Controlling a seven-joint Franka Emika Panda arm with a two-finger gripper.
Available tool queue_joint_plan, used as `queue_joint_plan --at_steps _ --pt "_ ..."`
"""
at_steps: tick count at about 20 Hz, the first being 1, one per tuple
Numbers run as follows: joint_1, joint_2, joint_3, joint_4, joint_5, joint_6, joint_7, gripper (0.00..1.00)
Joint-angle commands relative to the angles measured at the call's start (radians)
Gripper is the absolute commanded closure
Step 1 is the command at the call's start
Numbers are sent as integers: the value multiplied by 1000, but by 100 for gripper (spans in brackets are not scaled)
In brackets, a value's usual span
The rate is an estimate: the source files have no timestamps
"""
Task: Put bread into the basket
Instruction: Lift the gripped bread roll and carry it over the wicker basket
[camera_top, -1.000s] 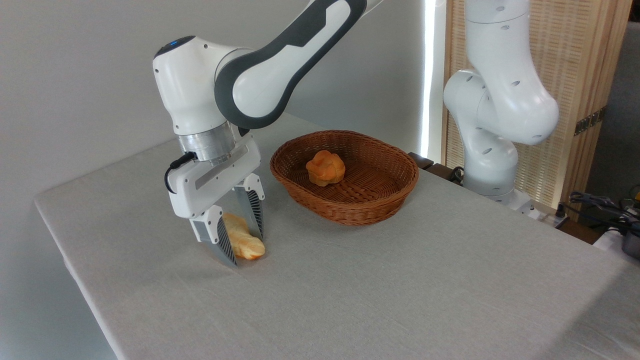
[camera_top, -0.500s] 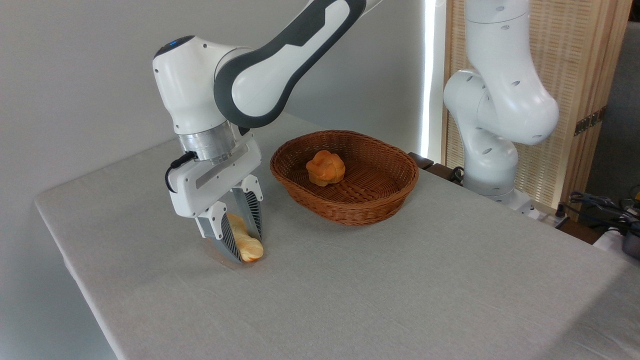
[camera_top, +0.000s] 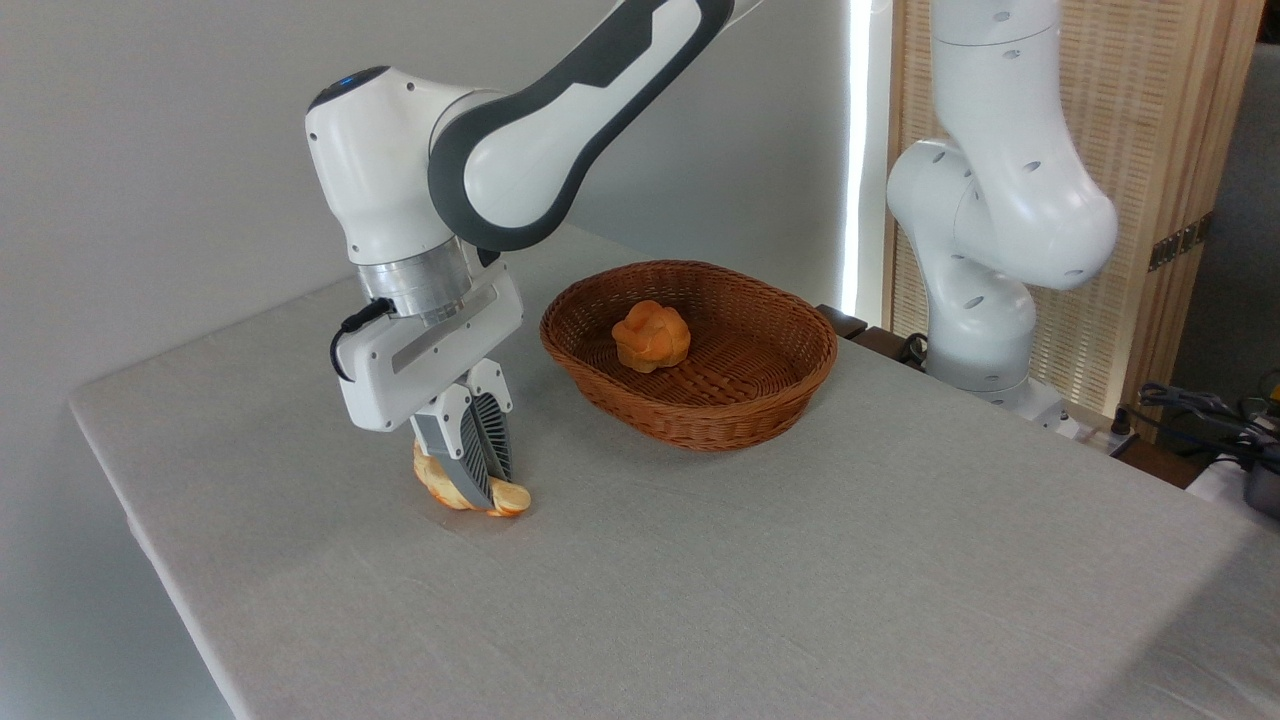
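The bread, a pale golden loaf with an orange-brown edge, lies on the grey tablecloth at the left. My gripper points down over it with both ribbed fingers pressed against its sides, shut on the loaf. Only the loaf's two ends show past the fingers. The basket, oval reddish-brown wicker, stands to the right of the gripper and further back, apart from it. A small round knotted orange bun sits inside the basket.
The arm's white base column rises behind the basket at the right. A slatted wooden screen stands behind it. Cables and dark objects lie at the far right. The table's left edge is well away from the gripper.
The fingers have closed from wide apart onto the bread, squeezing it. The loaf has shifted slightly, its left end now showing beyond the fingers. The arm has hardly moved.
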Motion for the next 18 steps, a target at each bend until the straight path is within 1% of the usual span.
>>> queue_joint_plan --at_steps 1,5,6,7,9,11,12,14,16,18 --pt "2 -35 2 12 2 -64 -18 98" --pt "2 -86 10 14 -10 -118 -13 98" --pt "2 -100 10 14 -20 -138 -15 98" --pt "2 -113 7 18 -41 -155 -18 98" --pt "2 -135 1 43 -70 -230 -20 98" --pt "0 -144 -2 81 -75 -325 -15 97" --pt "0 -146 -2 99 -87 -365 -15 97" --pt "0 -169 -1 123 -118 -419 -12 97" --pt "0 -195 1 123 -148 -449 -9 97" --pt "0 -225 2 121 -171 -514 -4 97"
